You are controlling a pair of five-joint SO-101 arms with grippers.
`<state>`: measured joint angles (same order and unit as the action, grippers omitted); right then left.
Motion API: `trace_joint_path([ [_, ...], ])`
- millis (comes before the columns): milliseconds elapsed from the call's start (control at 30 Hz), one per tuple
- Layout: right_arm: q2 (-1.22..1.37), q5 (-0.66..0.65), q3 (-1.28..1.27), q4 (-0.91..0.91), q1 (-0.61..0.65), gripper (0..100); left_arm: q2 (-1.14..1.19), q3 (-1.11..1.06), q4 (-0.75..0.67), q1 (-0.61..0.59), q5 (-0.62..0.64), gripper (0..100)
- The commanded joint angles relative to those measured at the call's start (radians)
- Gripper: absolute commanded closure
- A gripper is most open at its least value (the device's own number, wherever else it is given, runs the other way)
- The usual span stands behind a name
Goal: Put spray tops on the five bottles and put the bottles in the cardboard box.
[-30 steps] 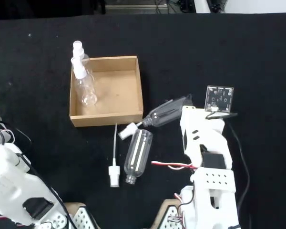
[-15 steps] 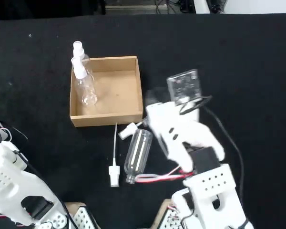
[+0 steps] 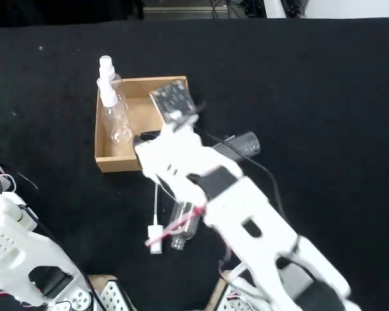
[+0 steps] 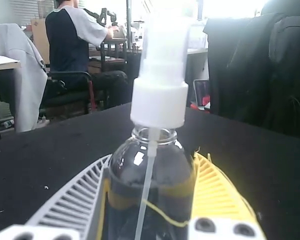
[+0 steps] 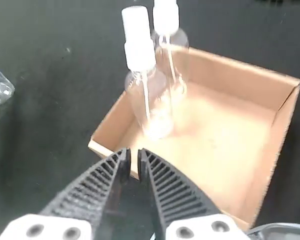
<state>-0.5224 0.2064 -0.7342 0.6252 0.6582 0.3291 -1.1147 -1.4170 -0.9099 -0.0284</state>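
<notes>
The cardboard box [image 3: 189,123] [image 5: 250,125] sits left of centre. Two clear bottles with white spray tops [image 3: 113,113] [image 5: 147,100] stand in its far-left corner. My right gripper [image 3: 144,138] [image 5: 132,159] hovers over the box's near wall, shut with nothing between its fingers. In the left wrist view my left gripper [image 4: 152,167] is shut on an upright clear bottle [image 4: 150,185] with a white spray top [image 4: 160,95] resting in its neck. An open bottle [image 3: 181,223] and a loose spray top [image 3: 155,236] lie in front of the box. Another bottle [image 3: 243,144] lies to its right.
The left arm's white body [image 3: 16,259] fills the near-left corner. The right arm [image 3: 246,220] stretches diagonally from the near edge to the box, covering part of the lying bottle. Black cloth covers the table [image 3: 324,84].
The right arm has swung left, away from the bottle lying right of the box, and now reaches over the box. The left arm has hardly moved.
</notes>
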Motion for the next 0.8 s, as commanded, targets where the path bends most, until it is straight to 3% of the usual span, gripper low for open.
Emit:
trace_joint_path([
  [0, 0.116, 0.017, 0.136, -0.028, 0.034, 98.8, -0.006, 0.039, -0.026, -0.005, 0.000, 97],
  [167, 0.252, 0.020, 0.214, -0.021, 0.055, 98.8, -0.005, 0.039, -0.026, -0.005, 0.000, 97],
  [333, 0.383, 0.117, 0.335, 0.049, 0.049, 98.8, -0.005, 0.038, -0.026, -0.005, 0.000, 97],
  [767, 0.657, 0.117, 0.529, 0.081, 0.049, 98.8, -0.005, 0.038, -0.025, -0.004, 0.000, 97],
])
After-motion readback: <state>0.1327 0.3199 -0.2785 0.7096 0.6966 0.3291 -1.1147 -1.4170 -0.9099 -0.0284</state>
